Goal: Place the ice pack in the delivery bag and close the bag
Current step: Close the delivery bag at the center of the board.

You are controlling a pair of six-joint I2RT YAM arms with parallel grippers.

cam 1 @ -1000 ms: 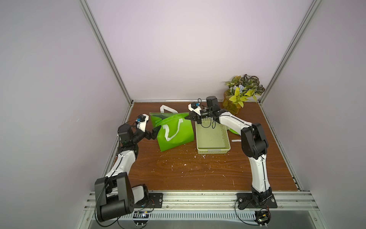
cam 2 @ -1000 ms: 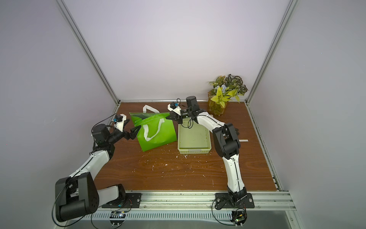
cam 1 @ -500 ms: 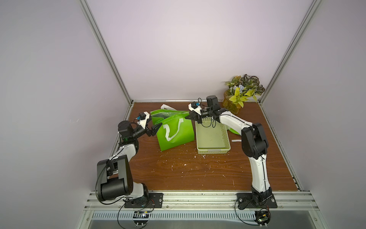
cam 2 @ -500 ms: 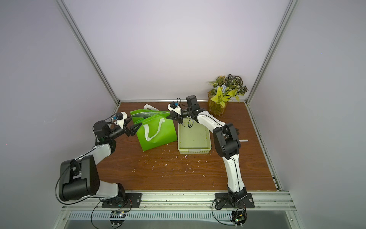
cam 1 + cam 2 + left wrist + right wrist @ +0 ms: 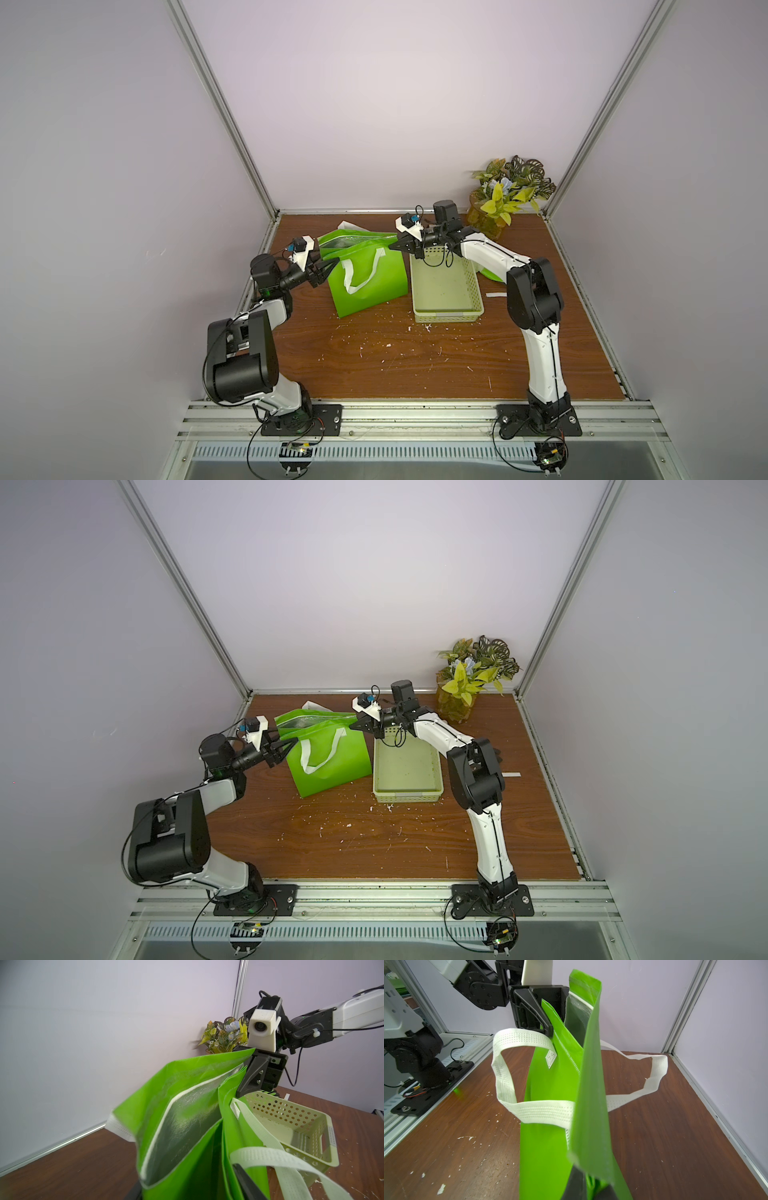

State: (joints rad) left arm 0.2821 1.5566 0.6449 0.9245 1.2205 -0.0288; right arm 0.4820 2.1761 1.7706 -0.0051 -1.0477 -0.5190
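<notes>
In both top views the delivery bag [image 5: 365,272] sits on the table [image 5: 395,365] just beside a pale basket [image 5: 444,291], the left gripper [image 5: 325,268] at one end of its rim, the right gripper [image 5: 394,247] at the other. The left wrist view shows the right gripper clenched on the bag's top edge, silver lining [image 5: 182,1118] showing inside. In the right wrist view the left gripper's jaws straddle the bag's end fold; whether they pinch it I cannot tell.

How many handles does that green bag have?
2: one handle hangs on the green bag's side facing the arm bases; the other handle trails behind it, toward the back wall.
</notes>
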